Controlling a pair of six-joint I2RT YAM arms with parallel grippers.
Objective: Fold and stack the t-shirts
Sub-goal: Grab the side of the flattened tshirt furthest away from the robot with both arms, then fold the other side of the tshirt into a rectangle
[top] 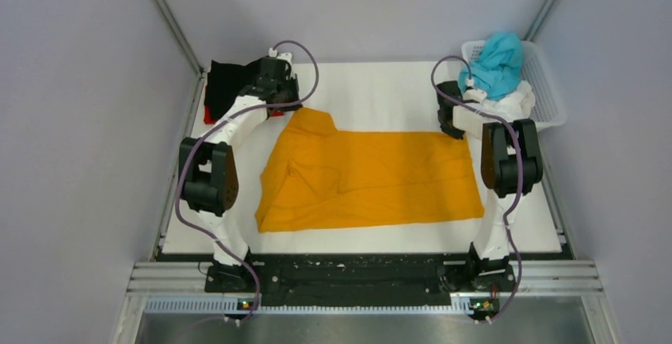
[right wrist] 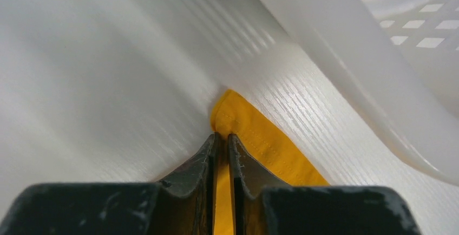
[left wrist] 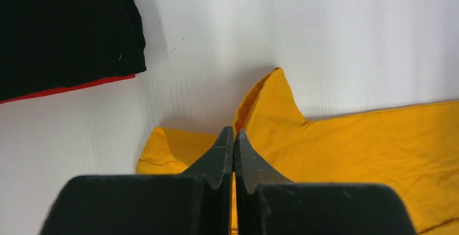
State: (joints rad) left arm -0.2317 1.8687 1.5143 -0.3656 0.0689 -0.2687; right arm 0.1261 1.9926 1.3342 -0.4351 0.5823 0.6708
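Counter (top: 380, 82): white, with both arms reaching out over it from the 6 o'clock edge.
Orange t-shirt (top: 372, 177): spread mostly flat across the middle of the counter, long side running 9 to 3 o'clock. There are creases and a folded-over patch toward 9 o'clock.
Left pincer (left wrist: 234, 135): closed on the orange t-shirt (left wrist: 352, 148) at its 10 o'clock corner. The fingers are pressed together with orange cloth showing between them, and a small peak of cloth rises just past the tips.
Right pincer (right wrist: 222, 137): closed on the orange t-shirt (right wrist: 260, 137) at its 2 o'clock corner. A thin strip of hemmed edge is pinched between the fingers, and the corner pokes out beyond the tips.
Black t-shirt (top: 224, 82): folded, at the counter's 10 o'clock corner, just beside the left pincer (top: 279, 105) and apart from the orange cloth.
Red t-shirt (left wrist: 70, 89): under the black t-shirt (left wrist: 65, 29), with only a thin edge showing.
Basket (top: 551, 90): white plastic lattice, at 2 o'clock off the counter's corner. Its wall (right wrist: 346, 56) stands close beside the right pincer (top: 452, 126).
Teal t-shirt (top: 498, 63): bunched up, heaped in the basket.
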